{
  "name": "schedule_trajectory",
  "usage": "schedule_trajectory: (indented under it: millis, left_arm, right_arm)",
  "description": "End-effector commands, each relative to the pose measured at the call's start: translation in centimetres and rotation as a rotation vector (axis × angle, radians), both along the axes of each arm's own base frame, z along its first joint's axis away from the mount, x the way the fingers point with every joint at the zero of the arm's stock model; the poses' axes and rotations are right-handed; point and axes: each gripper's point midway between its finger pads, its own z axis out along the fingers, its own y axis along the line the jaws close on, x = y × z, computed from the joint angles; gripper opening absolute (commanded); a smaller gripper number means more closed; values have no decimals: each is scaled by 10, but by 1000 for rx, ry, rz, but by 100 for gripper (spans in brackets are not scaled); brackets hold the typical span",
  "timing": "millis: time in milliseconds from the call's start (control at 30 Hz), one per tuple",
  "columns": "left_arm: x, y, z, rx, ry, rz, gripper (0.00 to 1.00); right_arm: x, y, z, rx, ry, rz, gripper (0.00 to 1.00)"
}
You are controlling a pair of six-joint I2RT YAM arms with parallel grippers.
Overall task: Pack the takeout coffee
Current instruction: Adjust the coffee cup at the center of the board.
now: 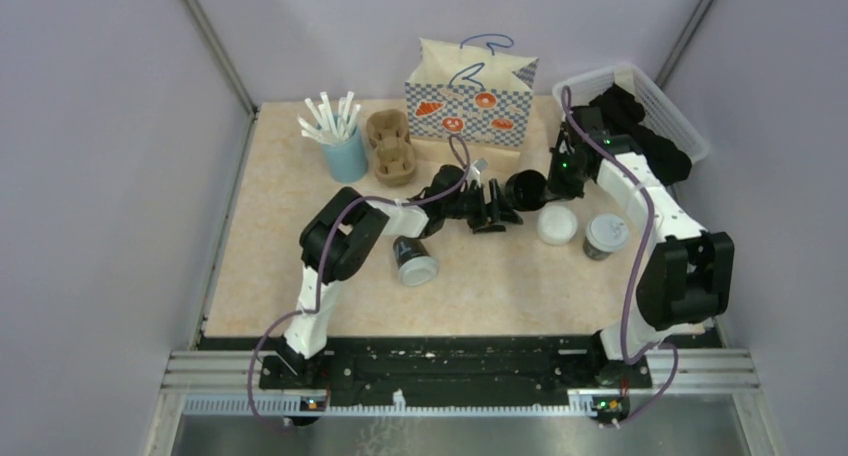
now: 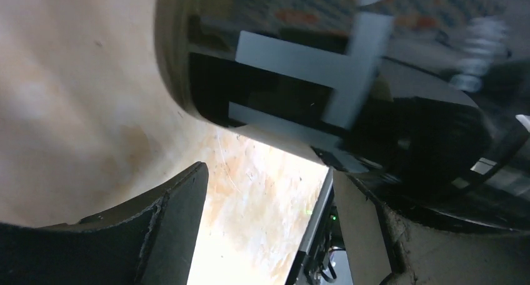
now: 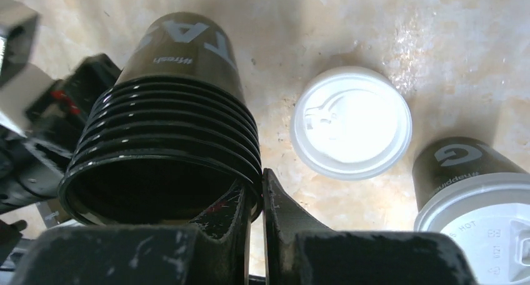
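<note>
**Speckled peach worktop (image 1: 270, 236) inside a lavender-walled booth, with takeout cups at mid-depth.**

Nearest us, a metal rail (image 1: 450, 371) edges the worktop, and plain walls (image 1: 100, 176) close its left, far and right sides. Next we see a toppled lidded cup (image 1: 413, 261), black with a white sip lid. To its right stands an upright lidded cup (image 1: 606, 235) with a loose white lid (image 1: 557, 225) just beside it. Behind these, the right gripper (image 3: 255, 184) is pinched onto the rim of a stack of black cups (image 3: 169, 141), nested, with ribbed rims and white lettering. The left gripper (image 2: 269, 172) stands spread wide just beside the stack, gripping nothing. Farthest are a light-blue straw cup (image 1: 345, 156), a pulp carrier (image 1: 392, 148), a chequered paper bag (image 1: 470, 101) and a white basket (image 1: 665, 106).
</note>
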Motion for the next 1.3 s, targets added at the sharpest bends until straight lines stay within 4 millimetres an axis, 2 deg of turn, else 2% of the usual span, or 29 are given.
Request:
schedule_trajectory:
  millis: [0, 200, 367, 533, 600, 733, 900, 1000, 1133, 1267]
  left_arm:
    - [-11, -20, 43, -91, -81, -61, 80]
    - [-14, -16, 51, -68, -142, -97, 82]
    - [-24, 3, 56, -61, -197, -124, 84]
    - [-14, 26, 61, -54, -219, -115, 84]
    - [-9, 33, 65, -49, -234, -112, 84]
    - [-3, 42, 65, -22, -253, -118, 84]
    - [1, 54, 64, -7, -247, -105, 84]
    - [5, 58, 74, 2, -263, -102, 84]
    - [11, 69, 96, 39, -274, -86, 85]
    - [7, 94, 132, 75, -320, -69, 86]
  right_arm:
    - [-6, 21, 1, 9, 51, 64, 7]
    - [13, 24, 1, -2, 60, 71, 7]
    - [24, 25, -4, -44, 87, 95, 7]
    - [34, 34, -7, -42, 94, 115, 9]
    - [38, 40, -4, -39, 88, 126, 11]
    - [47, 46, 1, -44, 85, 140, 22]
    - [57, 54, 17, -37, 51, 156, 34]
    - [59, 59, 27, -28, 34, 169, 40]
    - [62, 61, 44, -19, -8, 175, 44]
    - [61, 57, 78, -24, -94, 180, 51]
